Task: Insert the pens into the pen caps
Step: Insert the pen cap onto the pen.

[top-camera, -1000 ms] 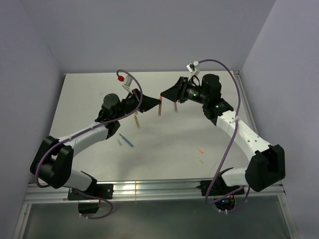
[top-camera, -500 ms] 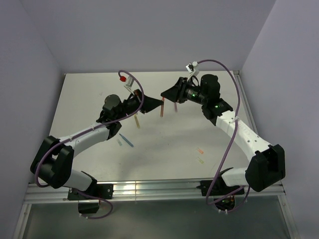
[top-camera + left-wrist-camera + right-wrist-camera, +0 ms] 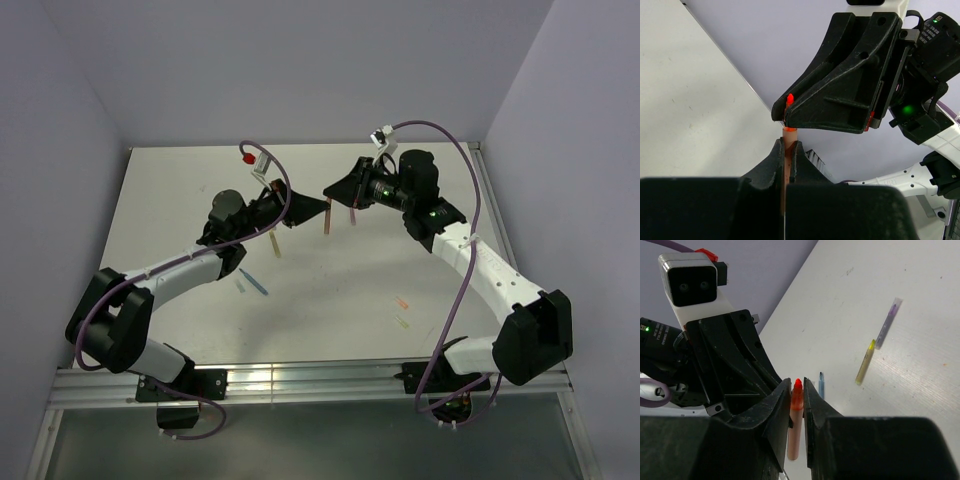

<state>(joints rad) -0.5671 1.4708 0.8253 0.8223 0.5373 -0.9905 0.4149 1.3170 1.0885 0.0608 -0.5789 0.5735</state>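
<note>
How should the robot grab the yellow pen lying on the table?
Grab the yellow pen around the middle of its barrel, coming straight down from above and squeezing across it. It lies flat on the table, so there is nothing to get under. One end sits close to the grey-purple pen, so taking the middle keeps the grab clear of that one.

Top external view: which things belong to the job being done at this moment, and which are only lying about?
In use now:
- orange pen
- left end effector and right end effector, both at that pen

Lying on the table, waiting:
- yellow pen
- blue pen
- grey-purple pen
- orange cap
- yellow-green cap
- pale cap
</note>
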